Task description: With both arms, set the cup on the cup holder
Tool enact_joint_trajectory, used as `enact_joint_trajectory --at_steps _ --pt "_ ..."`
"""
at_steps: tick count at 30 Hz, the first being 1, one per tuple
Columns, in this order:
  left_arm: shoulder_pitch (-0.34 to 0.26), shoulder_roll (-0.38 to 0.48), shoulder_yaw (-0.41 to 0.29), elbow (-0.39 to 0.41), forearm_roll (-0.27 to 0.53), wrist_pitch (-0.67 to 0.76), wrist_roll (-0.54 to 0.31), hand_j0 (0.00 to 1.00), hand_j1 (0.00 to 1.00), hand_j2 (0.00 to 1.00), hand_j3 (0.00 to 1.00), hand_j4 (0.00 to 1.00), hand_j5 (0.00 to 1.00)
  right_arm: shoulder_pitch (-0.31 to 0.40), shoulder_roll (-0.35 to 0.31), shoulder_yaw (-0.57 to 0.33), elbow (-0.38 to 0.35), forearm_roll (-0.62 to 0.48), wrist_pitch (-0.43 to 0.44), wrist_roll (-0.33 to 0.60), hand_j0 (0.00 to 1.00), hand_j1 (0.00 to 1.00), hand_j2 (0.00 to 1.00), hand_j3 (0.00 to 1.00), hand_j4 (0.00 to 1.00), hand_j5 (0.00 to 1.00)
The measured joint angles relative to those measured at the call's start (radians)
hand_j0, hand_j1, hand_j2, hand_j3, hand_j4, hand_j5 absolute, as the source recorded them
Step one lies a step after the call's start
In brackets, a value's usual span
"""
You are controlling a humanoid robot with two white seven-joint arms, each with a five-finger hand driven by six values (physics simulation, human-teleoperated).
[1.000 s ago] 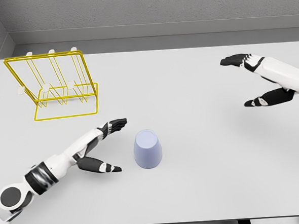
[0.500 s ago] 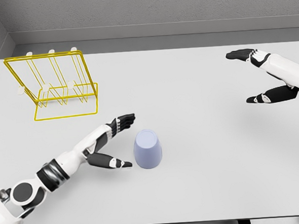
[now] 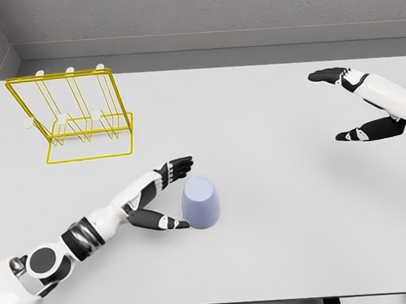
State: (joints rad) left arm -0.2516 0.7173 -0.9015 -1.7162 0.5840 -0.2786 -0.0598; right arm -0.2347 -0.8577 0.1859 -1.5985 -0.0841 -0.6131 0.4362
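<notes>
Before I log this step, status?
Left hand open beside cup, no grasp. Right hand open, far right. Cup upside down on table. Path to holder clear.

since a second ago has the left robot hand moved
Yes. The left robot hand has moved right, closing on the upside-down lavender cup, which has stayed put; its open fingers now flank the cup's left side.

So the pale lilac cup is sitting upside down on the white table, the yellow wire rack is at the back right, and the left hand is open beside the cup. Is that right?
Not quite: the head view shows the yellow wire rack at the back left of the white table, not the back right. The rest holds: the pale lilac cup stands upside down, and the left hand is open beside it.
</notes>
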Motion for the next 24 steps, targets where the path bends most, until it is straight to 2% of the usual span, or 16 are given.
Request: enact_joint_trajectory --at_steps 24 --pt "-0.011 -0.041 -0.024 -0.018 -0.019 0.028 0.0 1.0 1.0 1.0 1.0 1.0 1.0 0.002 0.001 0.0 0.0 0.0 0.0 0.0 1.0 1.0 1.0 1.0 1.0 1.0"
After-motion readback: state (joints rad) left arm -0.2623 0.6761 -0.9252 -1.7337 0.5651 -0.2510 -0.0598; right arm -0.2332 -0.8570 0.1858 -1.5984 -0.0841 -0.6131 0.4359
